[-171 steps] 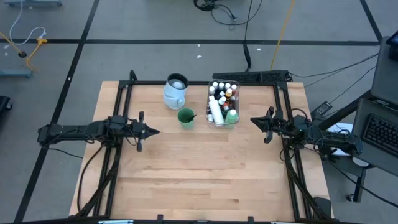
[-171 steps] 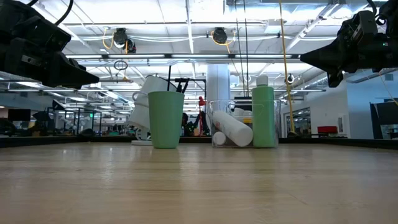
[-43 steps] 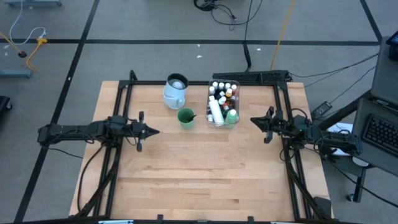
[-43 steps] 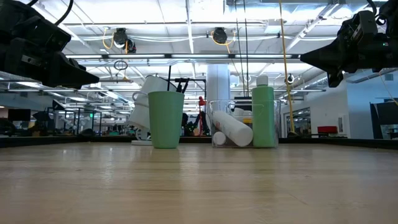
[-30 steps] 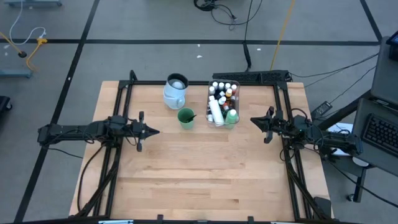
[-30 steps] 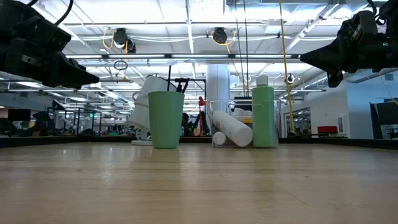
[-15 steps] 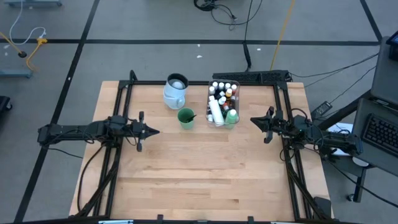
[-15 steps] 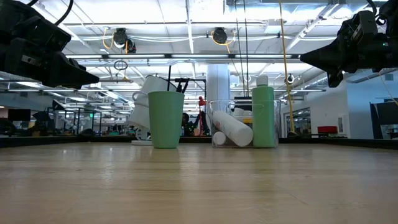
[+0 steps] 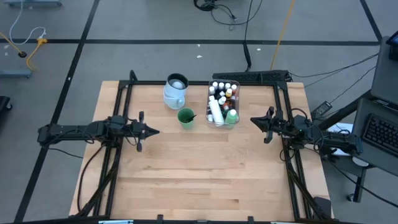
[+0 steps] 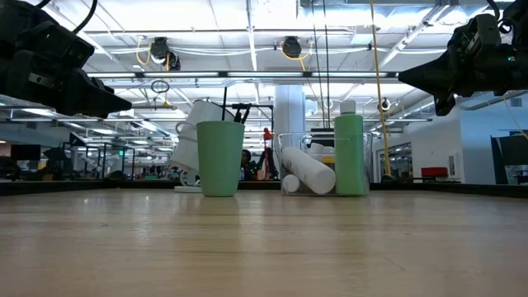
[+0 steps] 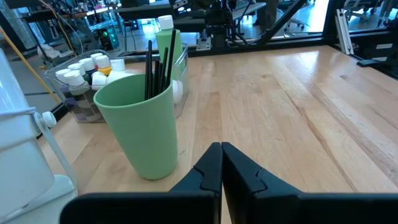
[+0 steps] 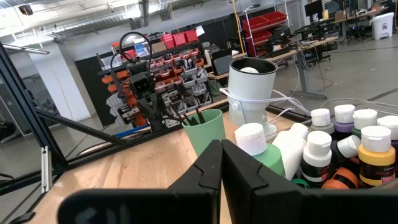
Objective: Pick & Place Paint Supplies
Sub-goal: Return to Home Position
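A clear tub (image 9: 222, 104) at the table's far middle holds several tiny paint bottles (image 12: 367, 146), an upright green bottle with a white cap (image 10: 350, 153) and a white bottle lying on its side (image 10: 309, 169). A green cup (image 9: 185, 117) stands left of the tub on its base, with several thin dark brushes (image 11: 158, 65) standing in it. My left gripper (image 9: 154, 131) is shut and empty, above the table left of the cup. My right gripper (image 9: 252, 121) is shut and empty, right of the tub.
A pale-blue jug (image 9: 176, 91) stands behind the cup at the far edge. Black frame rails (image 9: 121, 118) run along the table's left and right sides. Bare wood (image 9: 205, 168) covers the table's middle and near half.
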